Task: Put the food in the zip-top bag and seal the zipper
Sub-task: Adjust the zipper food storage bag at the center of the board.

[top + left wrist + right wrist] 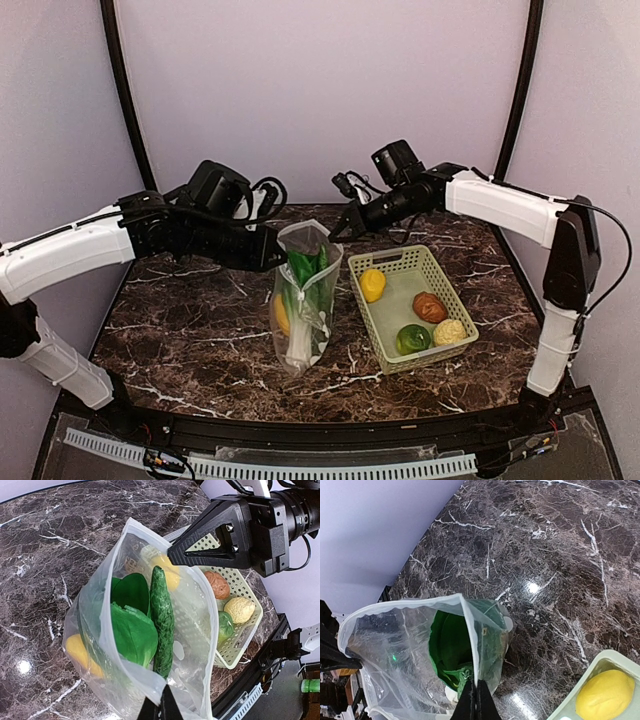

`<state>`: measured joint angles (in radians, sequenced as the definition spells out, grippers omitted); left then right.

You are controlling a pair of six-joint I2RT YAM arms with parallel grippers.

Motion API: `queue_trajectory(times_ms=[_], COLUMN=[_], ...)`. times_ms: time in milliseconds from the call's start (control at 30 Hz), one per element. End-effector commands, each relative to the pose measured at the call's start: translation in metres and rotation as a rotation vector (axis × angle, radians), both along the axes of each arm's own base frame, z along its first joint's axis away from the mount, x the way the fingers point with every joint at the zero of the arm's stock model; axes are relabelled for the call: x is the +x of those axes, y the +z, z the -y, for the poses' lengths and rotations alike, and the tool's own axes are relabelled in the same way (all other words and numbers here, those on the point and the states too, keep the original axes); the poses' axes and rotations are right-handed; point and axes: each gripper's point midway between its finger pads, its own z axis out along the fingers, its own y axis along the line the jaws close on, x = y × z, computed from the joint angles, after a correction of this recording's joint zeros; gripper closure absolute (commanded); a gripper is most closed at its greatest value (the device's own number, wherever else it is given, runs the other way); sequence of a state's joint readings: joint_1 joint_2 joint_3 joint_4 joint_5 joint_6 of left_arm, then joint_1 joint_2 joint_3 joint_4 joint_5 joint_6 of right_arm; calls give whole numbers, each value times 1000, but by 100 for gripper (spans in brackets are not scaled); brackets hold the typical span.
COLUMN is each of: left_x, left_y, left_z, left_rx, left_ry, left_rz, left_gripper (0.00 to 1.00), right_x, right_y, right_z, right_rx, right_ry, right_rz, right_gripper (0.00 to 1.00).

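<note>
The zip-top bag (305, 290) stands upright mid-table, its mouth held open between both grippers. It holds the leek (162, 625), with its green leaves up, and a yellow lemon-like piece (80, 650). My left gripper (161, 707) is shut on the near-left rim of the bag. My right gripper (476, 702) is shut on the opposite rim, where the zipper strip (470, 635) runs into the fingers. In the basket (440, 280) lie a lemon (372, 284), a brown piece (429, 307), a green fruit (412, 339) and a pale bumpy piece (450, 331).
The light green mesh basket sits just right of the bag, almost touching it. Dark marble table (180, 330) extends left and in front of the bag. Purple walls close the back and sides. The right arm (500, 205) reaches over the basket's far end.
</note>
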<state>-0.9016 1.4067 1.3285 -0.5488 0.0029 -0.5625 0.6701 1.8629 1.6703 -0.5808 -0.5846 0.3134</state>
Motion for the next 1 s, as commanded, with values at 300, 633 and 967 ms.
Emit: queue_trajectory(times_ms=[300,633,967], left_x=[49,58,63], left_y=[44,-11,-6], left_z=[-50,-23,-5], left_rx=[116,296,253], left_ry=[296,223,189], left_rz=[158,-7,-20], left_gripper=[99,98,98], right_x=[29,30,26], right_y=[85,29,43], right_z=[-20,-21,5], right_rx=[95,42,80], right_ry=[-34,-69,-50], right_rz=[170,30,60], right_gripper=[100,100,76])
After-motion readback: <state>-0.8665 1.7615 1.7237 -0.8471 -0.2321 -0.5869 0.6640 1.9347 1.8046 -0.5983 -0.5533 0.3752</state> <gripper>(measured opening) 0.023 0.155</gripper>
